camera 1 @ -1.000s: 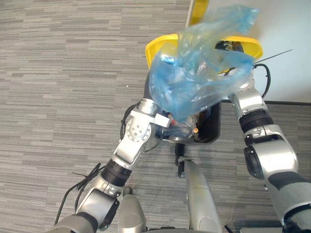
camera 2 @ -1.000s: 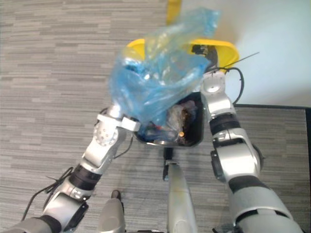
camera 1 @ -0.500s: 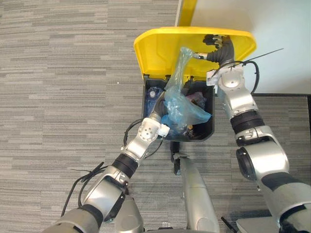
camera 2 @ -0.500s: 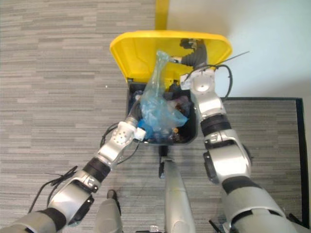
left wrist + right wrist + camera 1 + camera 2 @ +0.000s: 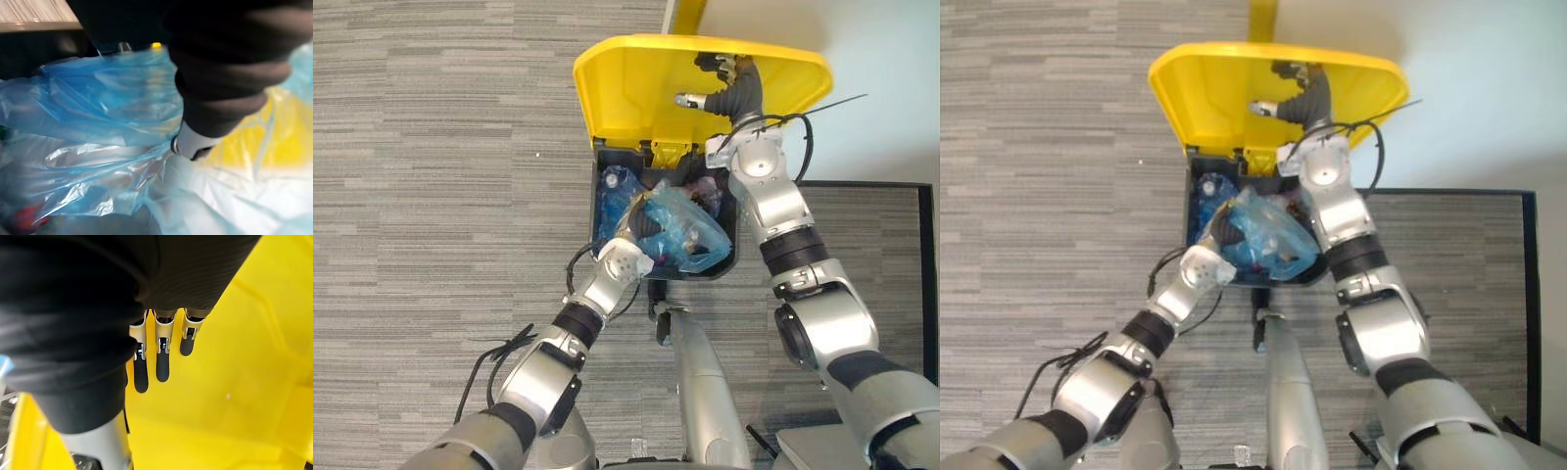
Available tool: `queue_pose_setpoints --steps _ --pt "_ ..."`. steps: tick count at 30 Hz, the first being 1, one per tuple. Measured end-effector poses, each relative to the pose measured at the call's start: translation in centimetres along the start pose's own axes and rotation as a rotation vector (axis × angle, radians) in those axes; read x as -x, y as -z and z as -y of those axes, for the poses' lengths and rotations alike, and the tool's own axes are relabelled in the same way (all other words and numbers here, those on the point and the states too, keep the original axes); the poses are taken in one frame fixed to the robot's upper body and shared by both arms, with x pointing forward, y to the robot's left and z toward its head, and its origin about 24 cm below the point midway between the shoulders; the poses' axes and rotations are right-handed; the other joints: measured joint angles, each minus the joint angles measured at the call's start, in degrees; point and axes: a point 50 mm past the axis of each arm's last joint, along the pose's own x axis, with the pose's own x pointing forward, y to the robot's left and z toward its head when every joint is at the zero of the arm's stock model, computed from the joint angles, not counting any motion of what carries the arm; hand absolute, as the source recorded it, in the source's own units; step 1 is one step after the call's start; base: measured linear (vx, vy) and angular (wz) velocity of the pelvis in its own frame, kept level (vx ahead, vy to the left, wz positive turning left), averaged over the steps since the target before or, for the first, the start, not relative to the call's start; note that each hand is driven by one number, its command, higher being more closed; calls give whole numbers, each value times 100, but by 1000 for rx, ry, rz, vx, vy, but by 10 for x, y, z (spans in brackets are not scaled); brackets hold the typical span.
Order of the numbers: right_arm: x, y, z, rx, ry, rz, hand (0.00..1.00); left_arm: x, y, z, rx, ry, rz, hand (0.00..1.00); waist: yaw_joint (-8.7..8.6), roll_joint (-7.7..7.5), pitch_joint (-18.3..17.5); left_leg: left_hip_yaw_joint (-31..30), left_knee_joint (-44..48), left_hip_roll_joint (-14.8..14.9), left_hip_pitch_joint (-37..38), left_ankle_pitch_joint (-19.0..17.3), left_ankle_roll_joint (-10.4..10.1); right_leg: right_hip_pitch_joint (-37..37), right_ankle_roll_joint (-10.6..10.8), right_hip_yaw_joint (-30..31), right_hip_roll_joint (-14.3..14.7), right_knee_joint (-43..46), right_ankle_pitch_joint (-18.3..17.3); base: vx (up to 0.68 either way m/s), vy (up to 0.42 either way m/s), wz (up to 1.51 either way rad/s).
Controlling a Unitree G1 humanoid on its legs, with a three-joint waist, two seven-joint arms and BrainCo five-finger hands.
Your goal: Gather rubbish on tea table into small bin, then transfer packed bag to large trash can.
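The right arm reaches up and forward, and the right hand lies with straight, unclenched fingers against the underside of the raised yellow lid, holding it up. The left arm bends down into the black large trash can, where the left hand is sunk among the folds of the blue packed bag; I cannot tell whether it grips the plastic. The bag lies inside the can, on top of other rubbish
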Motion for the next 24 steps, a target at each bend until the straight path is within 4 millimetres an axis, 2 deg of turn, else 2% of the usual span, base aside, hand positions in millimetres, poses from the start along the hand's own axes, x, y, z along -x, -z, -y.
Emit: queue_pose_setpoints --steps 1,7,11,13,19,24 --pt "1 2 2 8 -1 -4 0 0 -1 1 -14 2 1 0 -15 0 0 -43 1 -12 1 29 49 -1 44 -17 -45 78 -42 38 -21 13" --pt "15 15 3 47 -21 -7 0 0 -3 -2 -57 -11 14 0 11 -17 -7 -125 12 -95 2 34 49 28 146 -33 -188 188 -112 18 -12 13" --pt "25 34 3 99 -41 -59 0 5 -6 -8 -22 -37 52 0 -12 -23 -7 -290 147 -164 19 23 44 190 163 -83 -320 226 -171 -1 2 18" --pt "32 49 2 136 -60 -108 0 12 1 -11 44 -53 55 0 -16 -97 -41 -403 152 -226 25 22 44 279 171 -105 -402 204 -178 -30 8 20" --pt "50 81 2 206 -96 -219 0 44 42 -30 193 -139 -19 0 4 -109 -43 -576 132 -298 128 25 49 571 171 -202 -497 103 -178 -2 16 13" --pt "68 103 4 246 -119 -298 0 67 71 -40 241 -163 -91 0 12 -105 -46 -617 97 -328 342 23 52 838 171 -198 -510 7 -177 10 17 2"
